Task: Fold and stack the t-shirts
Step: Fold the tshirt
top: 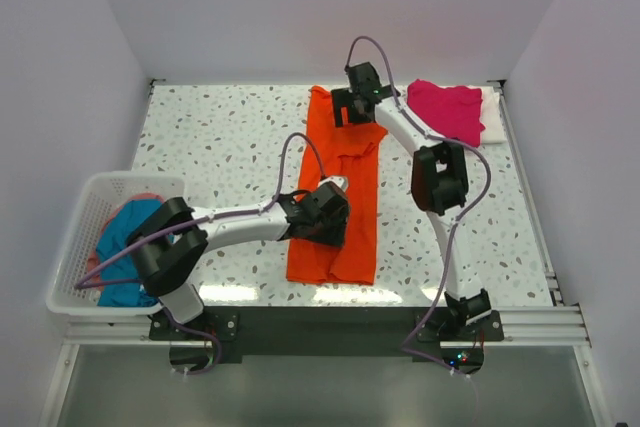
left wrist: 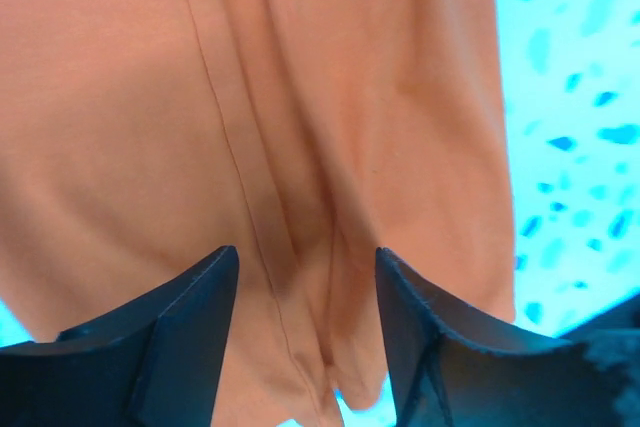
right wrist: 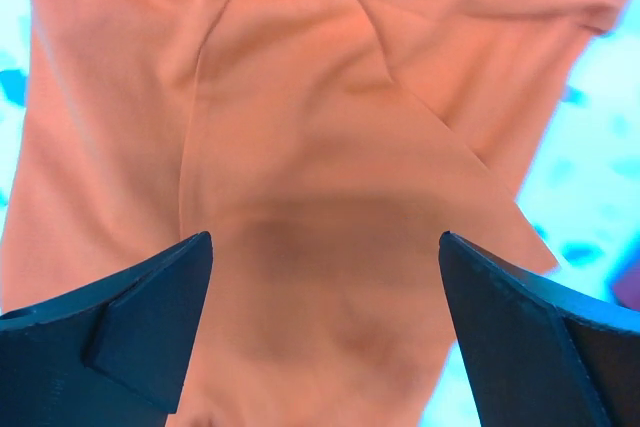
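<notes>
A: Tees?
B: At least five. One bright orange cloth tee [top: 355, 247] lies along the speckled table [top: 220, 137]'s centre; one magenta-pink tee [top: 447, 107] on one white tee [top: 493, 119], far right; one teal tee [top: 125, 237] and one red tee in the white slatted basket [top: 88, 209].
A: Claws?
B: Left claw [left wrist: 305, 257] and right claw [right wrist: 325, 242] gape above the orange, gripping nothing.

A white tabletop [top: 220, 137] speckled with grey chips is boxed in by plain pale panels: the back wall [top: 330, 7], the left wall [top: 50, 97] and the right wall [top: 600, 97]; the light is bright and even; a metal rail [top: 320, 325] runs along the near edge; below it lies a dull grey surface [top: 320, 392].
</notes>
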Motion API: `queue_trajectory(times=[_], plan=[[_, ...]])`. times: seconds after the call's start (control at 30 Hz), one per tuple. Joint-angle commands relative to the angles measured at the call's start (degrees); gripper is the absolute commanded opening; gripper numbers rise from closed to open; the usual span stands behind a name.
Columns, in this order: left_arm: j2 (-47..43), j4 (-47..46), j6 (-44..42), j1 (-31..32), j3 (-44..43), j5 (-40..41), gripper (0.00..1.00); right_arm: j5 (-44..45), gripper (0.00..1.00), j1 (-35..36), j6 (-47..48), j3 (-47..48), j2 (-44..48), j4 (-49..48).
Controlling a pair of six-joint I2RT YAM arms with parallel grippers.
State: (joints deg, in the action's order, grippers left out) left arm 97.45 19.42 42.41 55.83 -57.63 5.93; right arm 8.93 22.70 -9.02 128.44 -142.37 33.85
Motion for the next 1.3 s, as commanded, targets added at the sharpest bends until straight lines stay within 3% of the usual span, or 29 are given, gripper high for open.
queue_trajectory(times=[0.0,0.07,0.23,0.43,0.53,0.6,0.77,1.0,1.27], plan=[[-8.65,0.27,-1.28,-1.95,-2.14,0.04,0.63,3.29,0.99,-0.29,-3.53,-3.44,15.6,1.21],[-11.65,1.93,-1.54,-3.09,-0.74,0.83,0.66,-0.11,0.99,-0.29,-6.53,-12.91,24.18,0.79],[-22.46,6.59,-0.76,-6.79,7.15,3.29,0.67,-4.97,0.99,1.55,-18.22,-50.61,45.91,-10.1],[-32.14,7.83,0.92,-7.93,17.35,-1.17,0.63,-3.03,0.75,12.09,-25.86,-78.03,67.18,-10.47],[-33.99,7.04,1.0,-7.93,20.35,-3.9,0.6,-4.7,0.65,17.46,-31.66,-86.13,74.48,-9.77],[-34.6,7.12,1.09,-7.93,21.32,-5.05,0.59,-4.62,0.59,20.7,-35.69,-90.71,77.57,-8.36],[-34.7,5.63,1.35,-7.93,25.1,-7.51,0.56,-6.29,0.57,24.76,-41.51,-97.15,84.87,-6.69],[-32.85,-1.04,3.2,-7.93,30.81,-11.38,0.56,-6.82,0.55,27.4,-47.67,-102.77,84.45,-10.37],[-31.97,-2.63,4.17,-7.76,33.19,-11.38,0.56,-6.73,0.55,28.01,-51.54,-105.85,84.8,-13.01]])
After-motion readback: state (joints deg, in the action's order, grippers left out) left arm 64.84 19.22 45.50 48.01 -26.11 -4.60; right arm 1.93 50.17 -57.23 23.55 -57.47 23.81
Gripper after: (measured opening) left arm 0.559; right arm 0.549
